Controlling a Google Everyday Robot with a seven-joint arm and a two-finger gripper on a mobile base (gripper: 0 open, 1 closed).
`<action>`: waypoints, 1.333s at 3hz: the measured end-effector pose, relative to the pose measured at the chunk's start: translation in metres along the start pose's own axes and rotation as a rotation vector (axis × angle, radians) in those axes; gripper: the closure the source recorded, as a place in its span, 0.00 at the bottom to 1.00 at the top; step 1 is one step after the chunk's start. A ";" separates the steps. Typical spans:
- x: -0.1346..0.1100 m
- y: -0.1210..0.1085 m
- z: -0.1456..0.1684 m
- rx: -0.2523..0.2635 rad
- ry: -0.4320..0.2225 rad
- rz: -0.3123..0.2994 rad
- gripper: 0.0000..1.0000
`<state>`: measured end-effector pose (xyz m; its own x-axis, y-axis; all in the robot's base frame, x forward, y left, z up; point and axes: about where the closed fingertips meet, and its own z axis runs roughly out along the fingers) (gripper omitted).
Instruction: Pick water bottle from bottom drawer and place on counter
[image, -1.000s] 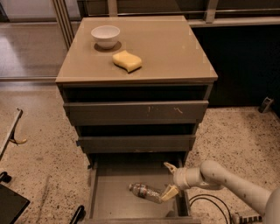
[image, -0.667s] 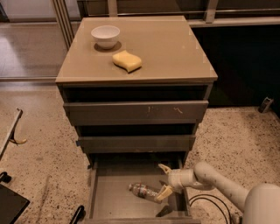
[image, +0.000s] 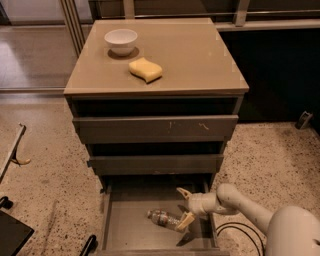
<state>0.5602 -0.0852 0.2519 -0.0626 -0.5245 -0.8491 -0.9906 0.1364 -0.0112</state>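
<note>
Water bottle (image: 163, 218): clear plastic, lying on its side, lower centre.
Bottom drawer (image: 127, 227): pulled open, holding the bottle.
Surface (image: 190, 60): glossy tan, upper centre.
Tool (image: 184, 206): fingers spread at the bottle's right end.

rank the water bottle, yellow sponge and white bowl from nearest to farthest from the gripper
The gripper is open, low in the bottom drawer, right side.
1. water bottle: lying on the drawer floor, just left of the gripper.
2. yellow sponge: up on the counter, left of centre.
3. white bowl: back-left part of the counter, beyond the sponge.
</note>
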 end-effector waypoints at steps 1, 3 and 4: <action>0.029 -0.007 0.025 -0.035 0.030 -0.054 0.00; 0.069 -0.006 0.059 -0.036 0.046 -0.047 0.00; 0.080 0.006 0.068 -0.024 0.058 -0.028 0.00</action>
<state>0.5574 -0.0694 0.1485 -0.0416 -0.5759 -0.8164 -0.9946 0.1018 -0.0212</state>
